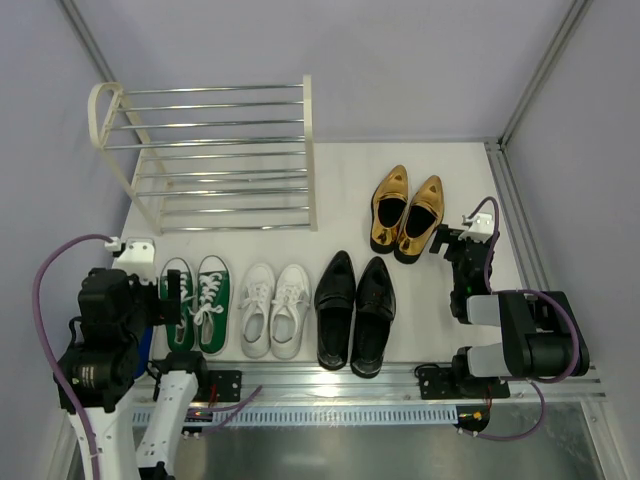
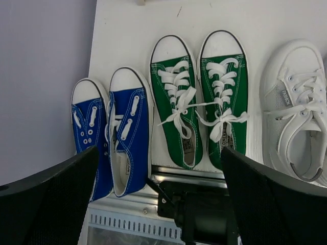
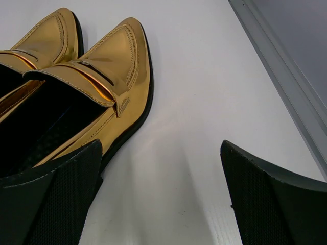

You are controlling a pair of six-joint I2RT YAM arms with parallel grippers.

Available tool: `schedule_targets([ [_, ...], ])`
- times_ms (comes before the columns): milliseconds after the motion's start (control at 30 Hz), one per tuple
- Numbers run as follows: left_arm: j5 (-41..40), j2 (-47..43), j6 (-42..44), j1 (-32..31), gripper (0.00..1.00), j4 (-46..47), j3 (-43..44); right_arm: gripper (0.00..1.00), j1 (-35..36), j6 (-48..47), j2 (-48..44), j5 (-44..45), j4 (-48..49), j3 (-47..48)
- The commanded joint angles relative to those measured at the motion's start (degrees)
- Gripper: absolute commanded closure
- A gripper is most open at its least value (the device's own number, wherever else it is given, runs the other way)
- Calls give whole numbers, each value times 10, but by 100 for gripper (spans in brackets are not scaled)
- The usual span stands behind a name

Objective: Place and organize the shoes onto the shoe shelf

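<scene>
The shoe shelf [image 1: 215, 160] stands empty at the back left, with cream end frames and chrome rods. On the table in a front row lie green sneakers [image 1: 197, 300], white sneakers [image 1: 273, 308] and black loafers [image 1: 355, 310]. Gold shoes [image 1: 406, 210] lie further back on the right. Blue sneakers [image 2: 112, 138] show best in the left wrist view, left of the green pair [image 2: 202, 112]. My left gripper [image 1: 168, 292] is open and empty, above the near ends of the blue and green pairs [image 2: 158, 199]. My right gripper [image 1: 443, 243] is open and empty, low, just right of the right gold shoe [image 3: 102, 87].
A metal rail [image 1: 400, 378] runs along the table's near edge, with the arm bases on it. Grey walls close in on the left and right. An aluminium frame strip [image 3: 286, 76] borders the table on the right.
</scene>
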Motion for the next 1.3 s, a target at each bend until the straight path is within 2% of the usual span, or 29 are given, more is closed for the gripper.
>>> schedule_targets([
  [0,-21,29,13,3,0,-89,10,3,1,-3,-4,-1,44,4],
  [167,21,132,10,3,0,-130,32,3,1,-3,-4,-1,44,4],
  [333,23,264,0,44,0,-90,64,3,1,-3,-4,0,44,4],
  [500,28,446,-17,54,1,-71,126,3,1,-4,-5,-1,43,4],
  [567,59,514,-28,58,0,-77,152,3,1,-3,-5,0,43,4],
  [700,111,582,-83,62,0,-91,195,3,1,-3,-4,0,45,3],
  [900,123,576,-112,62,0,-77,179,3,1,-3,-4,-1,43,4],
  [1067,161,626,-123,69,2,-103,218,3,1,-3,-4,-1,44,4],
  [1133,210,584,-137,76,5,-79,191,3,1,-3,-4,-1,44,4],
  [1200,215,557,-154,65,6,-56,152,3,1,-4,-5,-1,44,4],
  [1267,192,524,-159,54,5,-55,152,3,1,-3,-5,-2,44,4],
])
